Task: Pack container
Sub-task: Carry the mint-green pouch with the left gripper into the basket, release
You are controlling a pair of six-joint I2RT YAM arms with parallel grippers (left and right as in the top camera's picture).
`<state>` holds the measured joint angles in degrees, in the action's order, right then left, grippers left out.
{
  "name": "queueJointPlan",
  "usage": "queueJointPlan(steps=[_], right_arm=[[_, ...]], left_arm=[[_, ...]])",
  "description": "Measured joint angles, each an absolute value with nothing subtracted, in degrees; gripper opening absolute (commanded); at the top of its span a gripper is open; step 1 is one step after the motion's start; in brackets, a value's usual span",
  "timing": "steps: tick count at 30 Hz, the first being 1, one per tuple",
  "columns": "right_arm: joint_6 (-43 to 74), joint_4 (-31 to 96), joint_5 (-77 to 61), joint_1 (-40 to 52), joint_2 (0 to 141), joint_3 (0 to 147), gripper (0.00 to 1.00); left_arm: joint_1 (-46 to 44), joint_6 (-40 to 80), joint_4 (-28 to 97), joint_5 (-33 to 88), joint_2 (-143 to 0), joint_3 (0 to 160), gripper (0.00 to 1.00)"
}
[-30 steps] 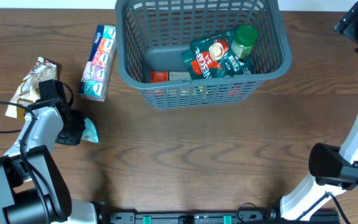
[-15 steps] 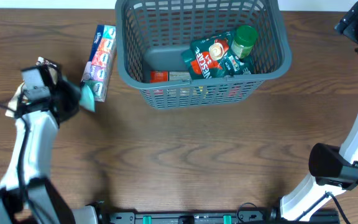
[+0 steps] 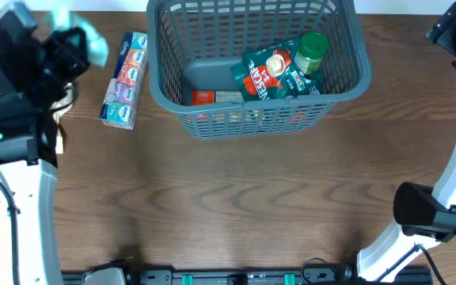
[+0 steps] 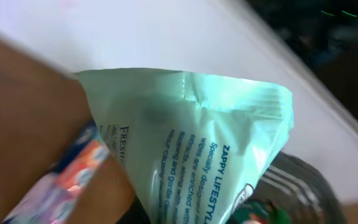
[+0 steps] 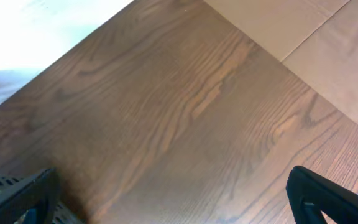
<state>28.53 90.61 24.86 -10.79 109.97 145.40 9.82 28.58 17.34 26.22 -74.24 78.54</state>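
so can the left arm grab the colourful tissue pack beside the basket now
Probably not: the left pincer is shut on a pale green wipes packet, so it's full. The tissue pack itself lies uncovered.

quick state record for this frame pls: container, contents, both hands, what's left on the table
container: grey basket, upright
contents: green pouch, green-lidded jar, red box
left hand: shut on mint wipes packet, off the table, left of the container
right hand: open, empty, over the table
on table: tissue multipack, left of the container
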Motion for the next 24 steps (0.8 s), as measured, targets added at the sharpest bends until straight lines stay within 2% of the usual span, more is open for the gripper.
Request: queueJointPlan(steps=[6,14,24], right_arm=[[28.6,90.6,24.9,-10.8,110.0,145.4,0.99],[28.5,90.6,24.8,-10.8,110.0,145.4,0.99],[28.5,90.6,24.9,-10.8,110.0,145.4,0.99]], left_arm=[[1.4,25.3,17.3,27.7,-78.4,87.7,0.05],[-7.0,22.9,19.1,28.3,-91.7,101.6,0.06],[-16.0,16.1,29.0,23.3,-104.0,104.9,0.06]])
